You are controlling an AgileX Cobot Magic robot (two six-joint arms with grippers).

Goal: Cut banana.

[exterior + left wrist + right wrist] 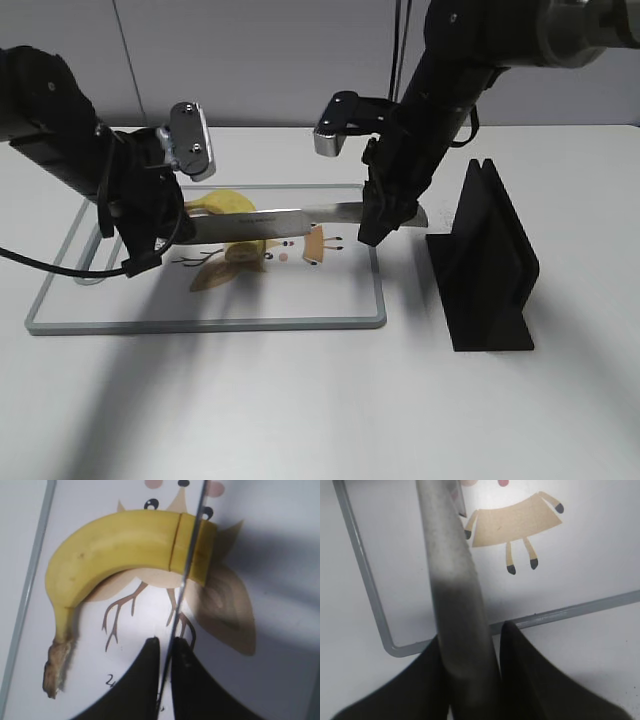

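Note:
The banana (228,203) lies on the white cutting board (330,300), yellow and curved, with its brown stem toward the board's left edge. In the left wrist view the banana (115,545) has a dark cut line near its flat end. The knife (270,222) is held level across it, and its thin blade (192,545) crosses just past that line. My left gripper (166,645) is shut on the blade tip. My right gripper (472,632), part open, grips the grey knife handle (452,580) at the board's right edge.
A tan deer drawing (515,522) is printed on the board under the banana. A black knife stand (490,260) stands upright on the table right of the board. The board's grey rim (365,575) runs beside the handle.

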